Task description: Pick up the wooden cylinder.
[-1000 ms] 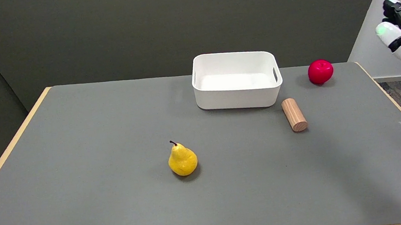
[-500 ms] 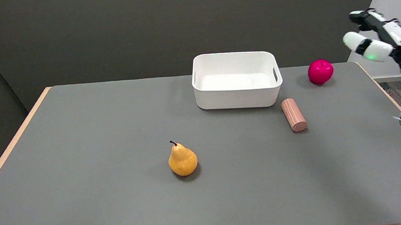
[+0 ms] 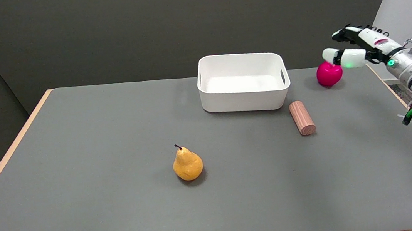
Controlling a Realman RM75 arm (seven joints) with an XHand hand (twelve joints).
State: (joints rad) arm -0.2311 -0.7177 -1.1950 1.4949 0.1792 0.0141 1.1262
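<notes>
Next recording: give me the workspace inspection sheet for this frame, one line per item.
Surface: grey table with a light wood edge.
Job's things: wooden cylinder lies on its side just in front of the white bin's right corner, untouched.
Clutter: white bin, nothing seen inside; red apple at the far right; yellow pear standing upright near the middle.
Hands: right hand in the air over the table's far right edge, above the apple in the picture, fingers apart, holding nothing.
Cables: green-and-black cable under the right forearm.
Surroundings: dark wall behind, pale wall at right.
</notes>
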